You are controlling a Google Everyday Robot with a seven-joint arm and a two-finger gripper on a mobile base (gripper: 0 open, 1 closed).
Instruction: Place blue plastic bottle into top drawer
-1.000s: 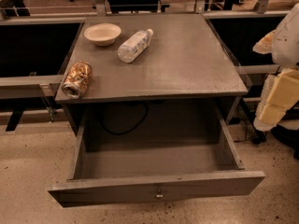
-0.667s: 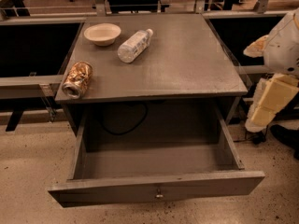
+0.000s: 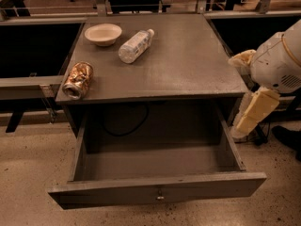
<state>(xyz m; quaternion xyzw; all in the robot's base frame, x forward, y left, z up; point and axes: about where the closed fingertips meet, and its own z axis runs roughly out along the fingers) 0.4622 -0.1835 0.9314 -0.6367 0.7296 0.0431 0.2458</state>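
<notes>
The blue plastic bottle (image 3: 135,45) lies on its side on the grey cabinet top (image 3: 188,55), white cap pointing to the back right, next to a bowl. The top drawer (image 3: 155,168) is pulled fully out below the top; its inside is bare and its small knob (image 3: 160,197) shows on the front panel. My gripper (image 3: 248,117) hangs at the right, beside the cabinet's right front corner and above the drawer's right side wall. It holds nothing and is well away from the bottle.
A cream bowl (image 3: 103,33) stands at the back left of the cabinet top. A crushed coppery can (image 3: 78,80) lies at the front left edge. A black cable (image 3: 124,126) hangs behind the drawer. Dark shelving flanks the cabinet on both sides.
My arm and gripper have shifted left, closer to the cabinet's right side. The bottle, can, bowl and drawer have not moved.
</notes>
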